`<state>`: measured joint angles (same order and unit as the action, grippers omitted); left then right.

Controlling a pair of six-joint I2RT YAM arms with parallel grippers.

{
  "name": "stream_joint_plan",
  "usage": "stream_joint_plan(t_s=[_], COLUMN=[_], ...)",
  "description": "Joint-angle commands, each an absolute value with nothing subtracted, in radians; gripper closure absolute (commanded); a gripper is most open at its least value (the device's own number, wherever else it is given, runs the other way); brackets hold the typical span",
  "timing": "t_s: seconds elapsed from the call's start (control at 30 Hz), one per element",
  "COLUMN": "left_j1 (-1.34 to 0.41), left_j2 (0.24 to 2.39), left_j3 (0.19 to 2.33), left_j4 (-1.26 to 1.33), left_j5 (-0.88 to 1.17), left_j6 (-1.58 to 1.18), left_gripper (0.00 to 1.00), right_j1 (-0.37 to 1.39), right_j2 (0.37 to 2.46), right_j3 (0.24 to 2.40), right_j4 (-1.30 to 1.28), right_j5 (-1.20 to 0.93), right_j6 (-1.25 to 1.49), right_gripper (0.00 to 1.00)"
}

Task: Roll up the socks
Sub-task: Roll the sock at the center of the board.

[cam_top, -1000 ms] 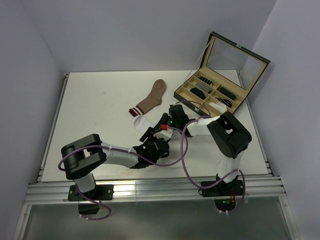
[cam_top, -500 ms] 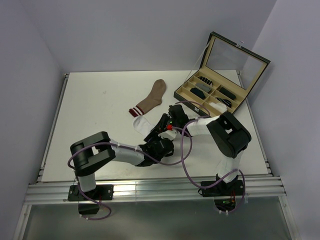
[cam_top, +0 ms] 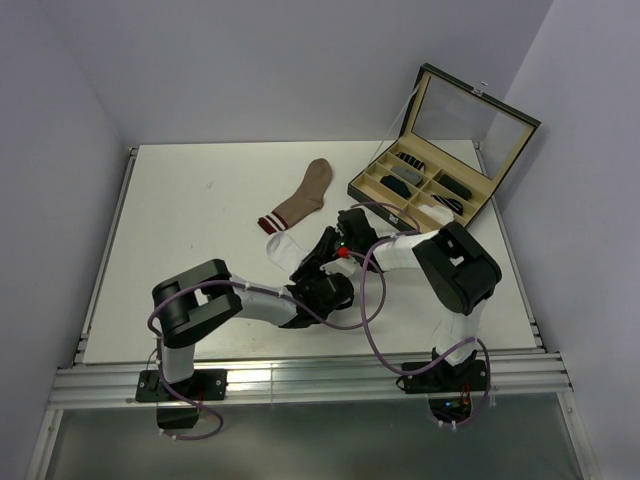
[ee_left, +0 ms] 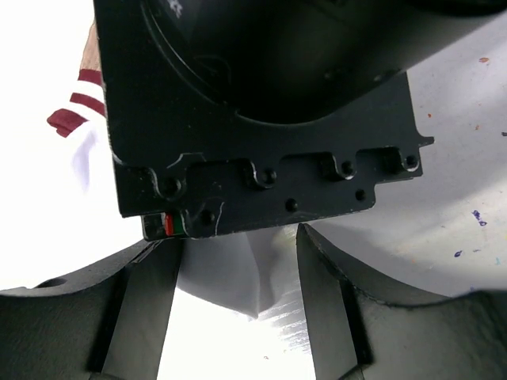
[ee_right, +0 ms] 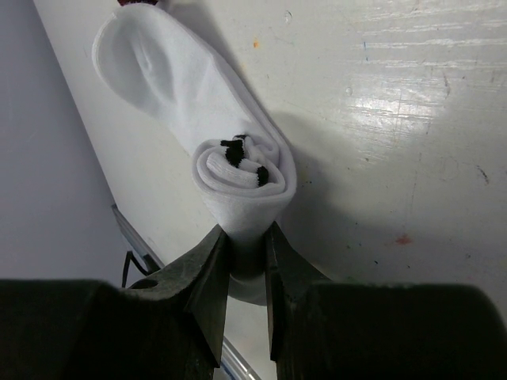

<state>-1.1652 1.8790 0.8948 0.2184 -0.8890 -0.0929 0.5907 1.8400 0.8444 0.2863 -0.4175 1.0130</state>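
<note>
Partly rolled white sock (ee_right: 238,170) (dark stripes at the coil's centre) clamped in right pincer (ee_right: 247,237), left pincer (ee_left: 238,261) apart astride the same sock, tan-brown sock (cam_top: 305,195) beyond both, flat on tabletop (cam_top: 180,220).

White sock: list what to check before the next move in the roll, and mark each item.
1. Right gripper hold: ok, jaws pinched on the rolled end of the white sock.
2. Roll shape: ok, a compact spiral with the dark stripes tucked inside.
3. Left gripper ready: ok, jaws open with white fabric between them, not clamped.
4. Left wrist view: not ok, the other gripper's body blocks most of it.
5. Tan sock clear of the unrolled toe: cannot tell, its striped cuff lies right at it.
</note>
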Motion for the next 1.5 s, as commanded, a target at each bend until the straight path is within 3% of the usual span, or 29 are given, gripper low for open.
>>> stream_joint_plan(t_s=[0.0, 0.47, 1.2, 1.47], left_j1=[-1.151, -1.147, -1.123, -1.097], left_j2=[1.913, 1.947, 1.934, 1.959], left_j3=[0.934, 0.942, 0.951, 0.999], left_j4=[0.170, 0.152, 0.075, -0.029], left_j5=[-0.893, -0.991, -0.973, -0.920], left_j6=[-0.089, -0.077, -0.129, -0.209], left_gripper=[0.36, 0.38, 0.43, 0.53], right_j1=[0.604, 0.604, 0.589, 0.583], right_j2=[1.861, 1.868, 1.873, 1.848], right_j3=[0.868, 0.871, 0.867, 0.859], right_j4=[0.236, 0.230, 0.239, 0.216], right_j5=[-0.429, -0.442, -0.463, -0.477], right_j6=[1.006, 1.005, 1.003, 0.974], right_gripper=[1.00, 1.00, 1.00, 1.00])
